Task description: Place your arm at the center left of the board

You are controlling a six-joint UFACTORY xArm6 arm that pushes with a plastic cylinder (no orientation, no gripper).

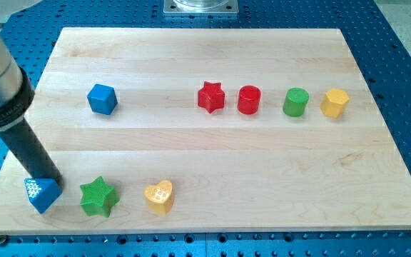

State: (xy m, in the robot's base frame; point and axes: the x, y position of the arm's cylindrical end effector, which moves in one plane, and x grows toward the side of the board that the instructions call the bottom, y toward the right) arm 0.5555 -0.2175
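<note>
My dark rod comes down from the view's upper left, and my tip (53,183) rests on the wooden board (212,153) near its bottom left corner. The tip touches the top right of a blue triangular block (41,193). A green star (98,196) lies just to the right of it, and a yellow heart (159,196) further right. A blue cube (102,98) sits in the upper left part of the board, above and right of the tip.
A row stands in the upper right part of the board: a red star (210,96), a red cylinder (249,100), a green cylinder (296,102) and a yellow hexagonal block (335,103). A blue perforated table (405,64) surrounds the board.
</note>
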